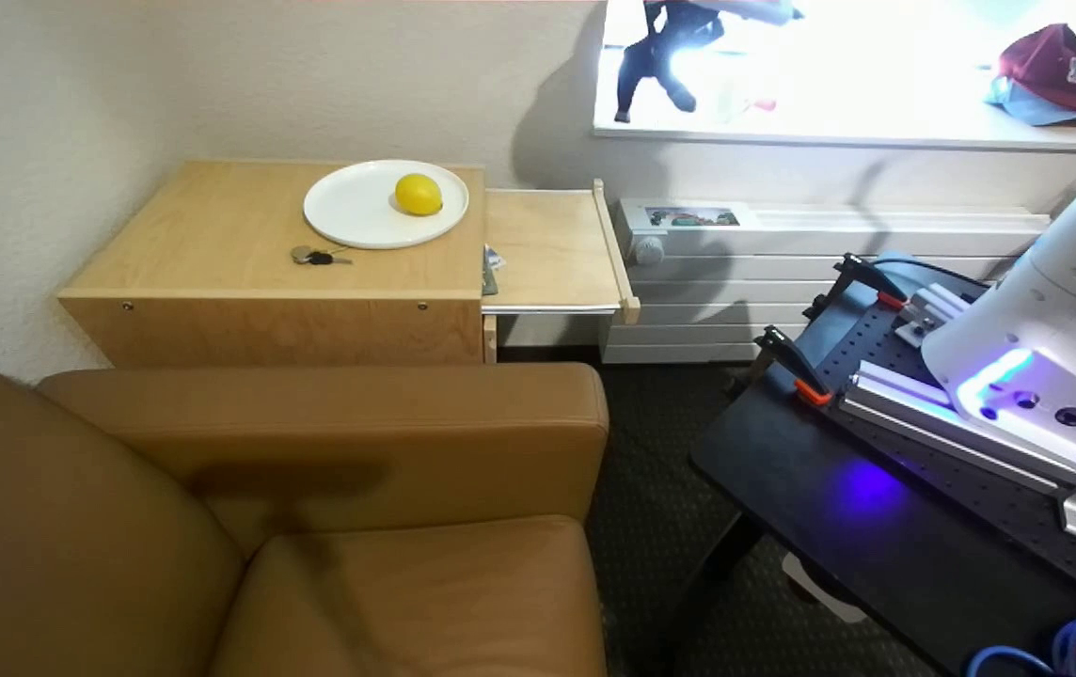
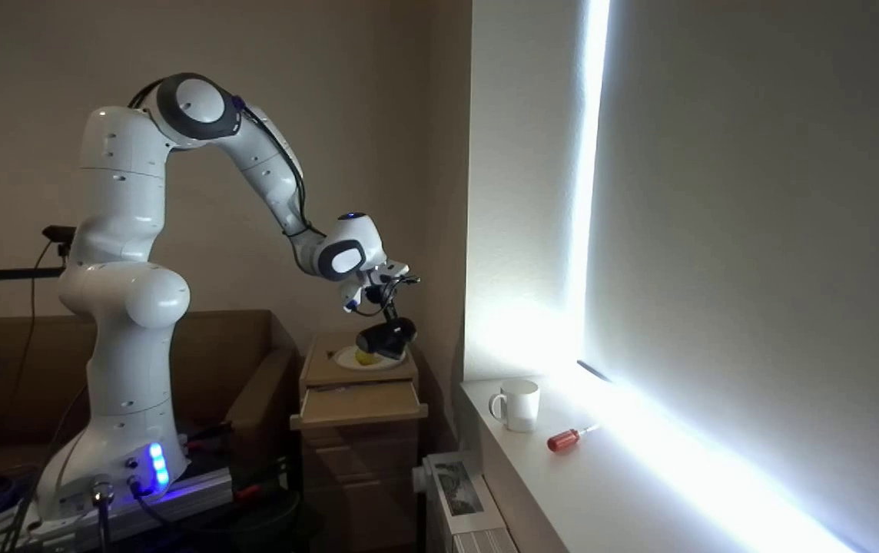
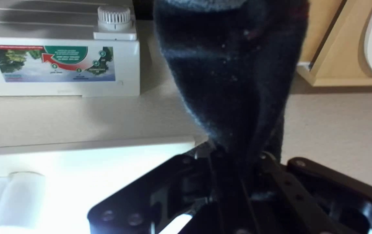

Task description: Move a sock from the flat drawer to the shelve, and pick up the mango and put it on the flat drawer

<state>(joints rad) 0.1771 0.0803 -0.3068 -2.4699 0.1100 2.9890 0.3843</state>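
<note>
Wood drawer sticks out; jaws grip the lifted sock; shelving that and moving the mango seem left.

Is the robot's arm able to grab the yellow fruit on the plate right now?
Probably not yet: its gripper is shut on the dark sock. The yellow fruit itself lies uncovered on the white plate.

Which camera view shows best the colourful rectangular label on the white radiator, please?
The wrist view. There the colourful rectangular label on the white radiator looks largest, with its red arrow and green half-round patch clear. Both exterior views also show it whole, but small, its arrow hard to distinguish.
</note>
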